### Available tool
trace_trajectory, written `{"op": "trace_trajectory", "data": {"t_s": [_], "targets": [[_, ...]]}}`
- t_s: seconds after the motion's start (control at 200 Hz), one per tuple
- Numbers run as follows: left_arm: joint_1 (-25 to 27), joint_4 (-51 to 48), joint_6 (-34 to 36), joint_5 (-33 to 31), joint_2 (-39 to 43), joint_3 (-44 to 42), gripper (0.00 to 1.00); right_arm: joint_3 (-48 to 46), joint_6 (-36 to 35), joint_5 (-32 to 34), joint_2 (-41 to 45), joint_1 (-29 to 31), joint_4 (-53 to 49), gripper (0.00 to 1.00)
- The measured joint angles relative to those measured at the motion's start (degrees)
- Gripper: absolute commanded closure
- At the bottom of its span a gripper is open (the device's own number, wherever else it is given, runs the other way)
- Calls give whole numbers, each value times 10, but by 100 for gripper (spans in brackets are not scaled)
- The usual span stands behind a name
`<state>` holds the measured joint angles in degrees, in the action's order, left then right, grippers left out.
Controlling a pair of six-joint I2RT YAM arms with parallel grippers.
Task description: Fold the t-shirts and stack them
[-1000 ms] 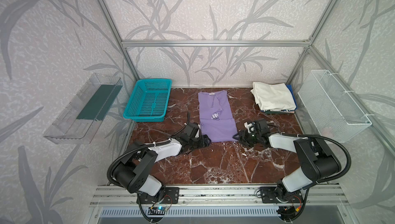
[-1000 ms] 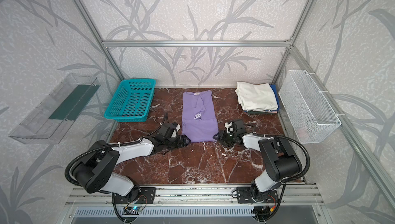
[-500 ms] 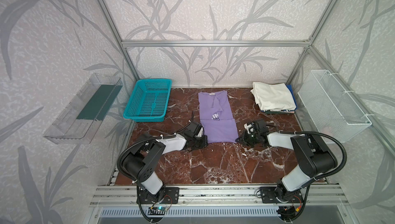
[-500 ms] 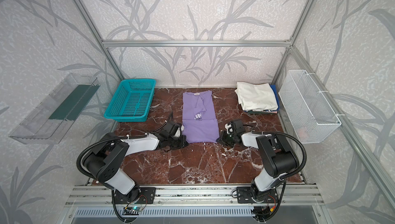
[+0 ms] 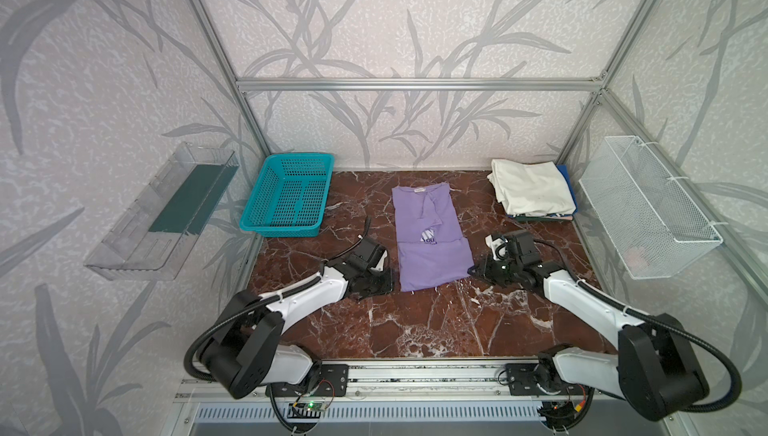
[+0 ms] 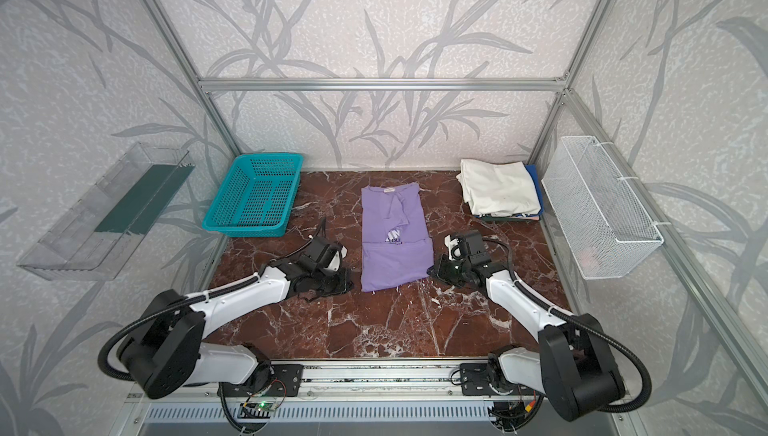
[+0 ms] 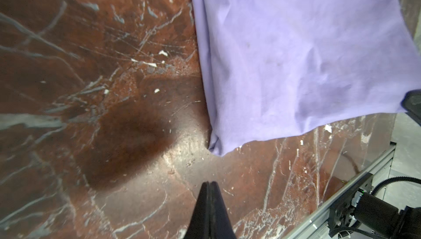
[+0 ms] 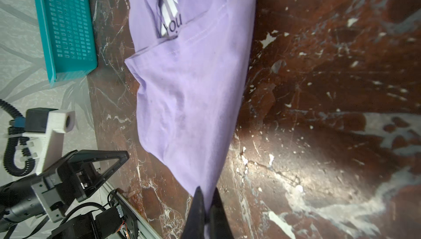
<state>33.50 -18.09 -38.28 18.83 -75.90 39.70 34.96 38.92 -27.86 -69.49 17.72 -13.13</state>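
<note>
Both pairs of jaws had closed since a second before, and the left gripper (image 7: 209, 183) had slipped back off the cloth. Its jaws were pressed flat together on nothing, low over the marble table (image 7: 91, 66). The near-left corner of the lavender t-shirt (image 7: 296, 55) lay just ahead of the tips and apart from them. The right gripper (image 8: 206, 191) had closed on the shirt's near-right corner, a thin pinch of purple cloth showing between its jaws.

Outward from there, the shirt lay flat in the middle of the table as a narrow strip. Its long axis ran from the robot's side toward the far side, collar far, with its near part doubled up over the lettering. The cream-white t-shirt (image 5: 530, 192) lay folded at the far right, on the right arm's side.

By my reading, a two-corner lift needed the left jaws to reopen and advance straight ahead to the missed corner. With one corner held, the strip would likely skew.
</note>
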Motion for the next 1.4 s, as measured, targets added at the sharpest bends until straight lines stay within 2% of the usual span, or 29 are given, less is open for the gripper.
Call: {"op": "trace_trajectory", "data": {"t_s": [0.07, 0.15, 0.275, 0.485, 0.8, 0.98, 1.18, 1.22, 1.335, 1.4], "targets": [[1, -10, 1, -9, 30, 0, 100, 1, -3, 7, 19, 3, -18, 100], [3, -12, -2, -12, 50, -4, 79, 1, -6, 12, 24, 4, -29, 100], [19, -7, -12, -18, 55, -19, 60, -1, -6, 13, 21, 5, -33, 100], [59, 8, -19, -22, 27, -27, 55, -15, 5, 13, 19, 5, -28, 100], [67, 69, -28, -11, -54, -28, 54, -27, 16, 12, 19, 6, -18, 100], [70, 85, -24, -8, -87, -22, 55, -38, 19, 12, 19, 6, -10, 100], [70, 107, -22, -1, -121, -3, 66, -53, 21, 10, 19, 7, -4, 100], [70, 110, -22, 2, -127, 2, 71, -55, 20, 10, 19, 7, -4, 100], [70, 113, -22, 6, -141, 7, 100, -56, 17, 9, 19, 7, -3, 100], [70, 110, -14, 9, -147, 12, 100, -56, 13, 9, 17, 7, -3, 100]]}}
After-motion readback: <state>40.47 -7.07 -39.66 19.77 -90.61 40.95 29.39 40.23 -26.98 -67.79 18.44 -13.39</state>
